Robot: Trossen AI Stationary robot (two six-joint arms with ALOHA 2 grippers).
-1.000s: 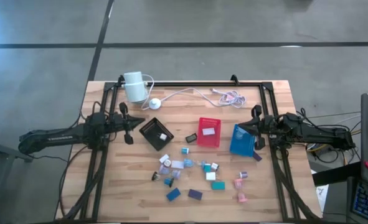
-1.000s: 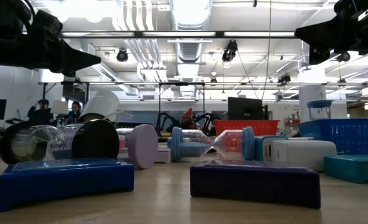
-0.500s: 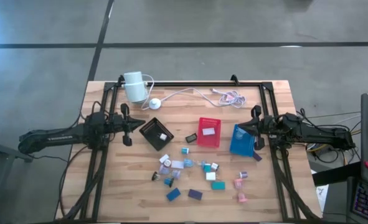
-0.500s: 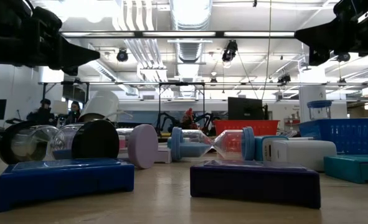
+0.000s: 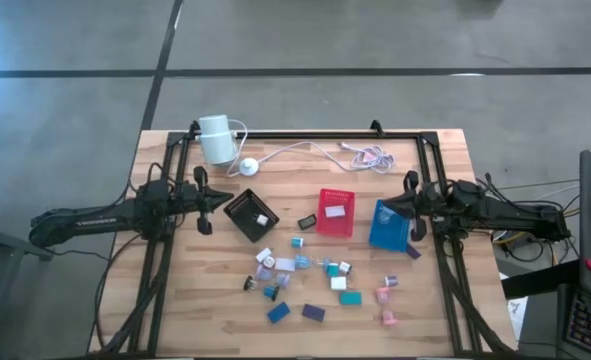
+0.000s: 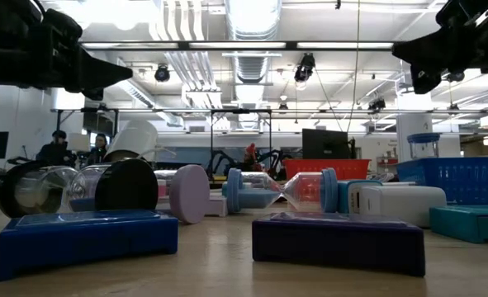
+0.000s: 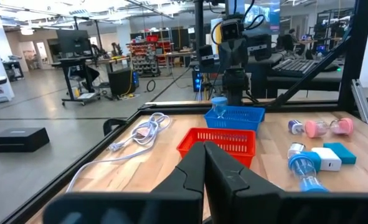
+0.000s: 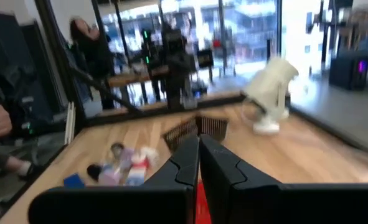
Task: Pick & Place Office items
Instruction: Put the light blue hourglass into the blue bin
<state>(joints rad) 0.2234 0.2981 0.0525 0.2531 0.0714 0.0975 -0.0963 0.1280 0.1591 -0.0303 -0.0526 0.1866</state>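
The office items (image 5: 305,280) are small teal, blue, purple, white and pink blocks and short cylinders, lying loose on the wooden table near its near edge. The low view shows a blue block (image 6: 87,235) and a purple block (image 6: 338,239) closest. My left gripper (image 5: 207,205) hovers shut above the table's left side, beside the black tray (image 5: 245,205). Its fingertips (image 7: 204,148) meet. My right gripper (image 5: 412,205) hovers shut at the right side, beside the blue tray (image 5: 388,225). Its fingertips (image 8: 199,142) also meet. Both grippers hold nothing.
The red tray (image 5: 336,212) stands between the black and blue trays, with a white piece in it; the black tray holds another. A white cylinder (image 5: 215,138) and its cable (image 5: 315,150) lie at the far edge. A black frame (image 5: 305,134) borders the work area. People show in the room beyond.
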